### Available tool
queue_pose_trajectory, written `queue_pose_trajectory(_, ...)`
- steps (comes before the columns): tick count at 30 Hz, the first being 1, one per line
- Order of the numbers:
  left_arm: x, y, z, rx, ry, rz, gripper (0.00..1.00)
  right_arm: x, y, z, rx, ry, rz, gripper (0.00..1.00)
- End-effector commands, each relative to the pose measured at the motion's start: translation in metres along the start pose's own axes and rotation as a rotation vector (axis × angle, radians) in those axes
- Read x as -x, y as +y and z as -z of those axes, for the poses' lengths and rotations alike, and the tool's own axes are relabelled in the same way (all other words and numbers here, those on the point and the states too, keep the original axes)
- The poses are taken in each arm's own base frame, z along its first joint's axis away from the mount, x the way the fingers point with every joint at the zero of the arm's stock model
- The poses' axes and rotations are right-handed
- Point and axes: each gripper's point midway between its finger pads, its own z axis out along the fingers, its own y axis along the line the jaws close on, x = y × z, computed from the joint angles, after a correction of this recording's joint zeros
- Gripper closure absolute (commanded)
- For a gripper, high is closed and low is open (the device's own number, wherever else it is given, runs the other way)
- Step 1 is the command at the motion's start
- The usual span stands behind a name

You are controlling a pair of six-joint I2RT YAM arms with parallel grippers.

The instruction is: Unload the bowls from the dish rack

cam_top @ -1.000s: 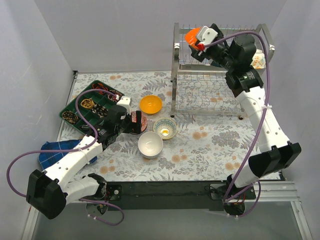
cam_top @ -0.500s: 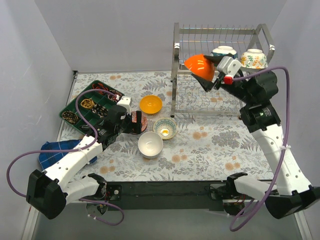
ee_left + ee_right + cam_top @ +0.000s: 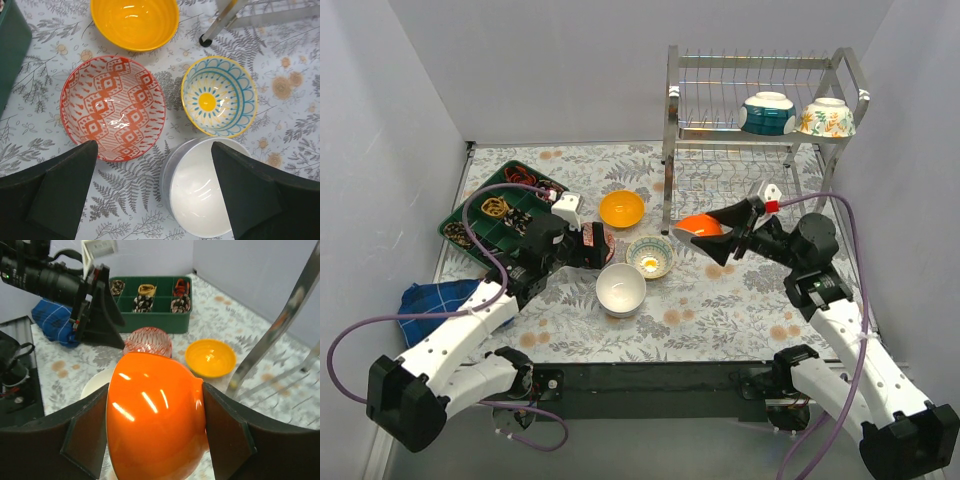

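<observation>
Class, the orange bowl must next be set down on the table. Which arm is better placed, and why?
Right: the right gripper grips the orange bowl above the table, near the blue-and-yellow bowl. The left gripper hangs open and empty over the red-patterned bowl.

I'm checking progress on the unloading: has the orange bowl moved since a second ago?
Yes. The orange bowl, held in the right pincer, has come down from the top shelf of the dish rack to beside its front left leg.
</observation>
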Motion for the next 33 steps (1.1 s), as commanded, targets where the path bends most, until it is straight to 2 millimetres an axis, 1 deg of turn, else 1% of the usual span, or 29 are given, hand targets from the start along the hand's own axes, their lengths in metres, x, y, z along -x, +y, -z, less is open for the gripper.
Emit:
queue_pose_trajectory(1,0.016,-0.022,0.010,-0.127,-0.076,0.020,0.02,0.014,0.000,0.006,-0.074,-0.145,-0.163,0.77)
queue_pose_trajectory(2,0.018,-0.031,0.013,-0.174,-0.081,0.033,0.02,0.002,-0.001,0.007,-0.092,-0.136,-0.200,0.77)
queue_pose_trajectory(3,0.017,-0.036,0.014,-0.200,-0.081,0.047,0.02,-0.003,-0.002,0.008,-0.108,-0.140,-0.274,0.76)
queue_pose_trajectory(4,0.018,-0.042,0.015,-0.228,-0.080,0.083,0.02,-0.004,-0.007,0.009,-0.141,-0.161,-0.307,0.77)
queue_pose_trajectory(5,0.021,-0.052,0.018,-0.283,-0.091,0.094,0.02,-0.013,-0.007,0.009,-0.151,-0.159,-0.365,0.77)
queue_pose_trajectory(6,0.022,-0.057,0.019,-0.308,-0.096,0.111,0.02,-0.017,-0.007,0.010,-0.158,-0.166,-0.408,0.77)
queue_pose_trajectory(7,0.025,-0.064,0.021,-0.341,-0.110,0.132,0.02,-0.016,-0.006,0.009,-0.160,-0.188,-0.492,0.77)
queue_pose_trajectory(8,0.025,-0.070,0.021,-0.366,-0.110,0.142,0.02,-0.027,-0.006,0.010,-0.164,-0.186,-0.542,0.77)
queue_pose_trajectory(9,0.026,-0.074,0.022,-0.381,-0.116,0.148,0.02,-0.029,-0.005,0.011,-0.163,-0.195,-0.576,0.77)
queue_pose_trajectory(10,0.027,-0.084,0.023,-0.411,-0.127,0.143,0.02,-0.030,-0.003,0.011,-0.157,-0.208,-0.640,0.77)
queue_pose_trajectory(11,0.027,-0.090,0.023,-0.426,-0.128,0.149,0.02,-0.027,-0.001,0.012,-0.144,-0.234,-0.644,0.78)
queue_pose_trajectory(12,0.028,-0.094,0.022,-0.429,-0.139,0.151,0.02,-0.036,-0.001,0.013,-0.151,-0.229,-0.672,0.78)
queue_pose_trajectory(13,0.032,-0.109,0.025,-0.468,-0.164,0.139,0.02,-0.037,-0.001,0.014,-0.152,-0.232,-0.682,0.78)
queue_pose_trajectory(14,0.029,-0.115,0.022,-0.474,-0.159,0.138,0.02,-0.038,0.000,0.014,-0.153,-0.234,-0.701,0.78)
queue_pose_trajectory(15,0.031,-0.121,0.021,-0.474,-0.172,0.137,0.02,-0.042,0.000,0.015,-0.158,-0.231,-0.714,0.78)
queue_pose_trajectory(16,0.032,-0.135,0.024,-0.510,-0.185,0.127,0.02,-0.042,0.000,0.015,-0.157,-0.233,-0.719,0.78)
queue_pose_trajectory(17,0.028,-0.141,0.019,-0.514,-0.175,0.122,0.02,-0.041,0.002,0.016,-0.153,-0.238,-0.733,0.78)
queue_pose_trajectory(19,0.029,-0.154,0.016,-0.531,-0.189,0.117,0.02,-0.041,0.004,0.017,-0.148,-0.245,-0.747,0.78)
queue_pose_trajectory(20,0.028,-0.158,0.013,-0.536,-0.188,0.118,0.02,-0.041,0.004,0.019,-0.147,-0.248,-0.754,0.78)
queue_pose_trajectory(21,0.022,-0.161,0.005,-0.528,-0.165,0.115,0.02,-0.039,0.006,0.019,-0.142,-0.255,-0.766,0.78)
queue_pose_trajectory(23,0.018,-0.170,-0.001,-0.535,-0.155,0.107,0.02,-0.042,0.007,0.020,-0.141,-0.253,-0.781,0.78)
queue_pose_trajectory(24,0.015,-0.174,-0.007,-0.533,-0.142,0.101,0.03,-0.042,0.007,0.020,-0.141,-0.254,-0.794,0.78)
queue_pose_trajectory(25,0.014,-0.180,-0.007,-0.543,-0.144,0.097,0.03,-0.043,0.008,0.020,-0.138,-0.255,-0.798,0.78)
queue_pose_trajectory(26,0.014,-0.181,-0.009,-0.531,-0.151,0.098,0.04,-0.045,0.008,0.020,-0.138,-0.253,-0.806,0.78)
queue_pose_trajectory(28,0.013,-0.187,-0.010,-0.539,-0.159,0.097,0.10,-0.046,0.009,0.021,-0.133,-0.256,-0.819,0.78)
queue_pose_trajectory(29,0.016,-0.183,-0.013,-0.506,-0.179,0.109,0.13,-0.051,0.009,0.021,-0.135,-0.252,-0.829,0.78)
queue_pose_trajectory(30,0.017,-0.183,-0.014,-0.500,-0.184,0.117,0.16,-0.052,0.009,0.021,-0.134,-0.253,-0.833,0.78)
queue_pose_trajectory(31,0.017,-0.185,-0.015,-0.504,-0.190,0.122,0.22,-0.053,0.010,0.022,-0.132,-0.254,-0.847,0.78)
queue_pose_trajectory(33,0.016,-0.185,-0.018,-0.493,-0.193,0.130,0.28,-0.055,0.010,0.022,-0.129,-0.258,-0.858,0.78)
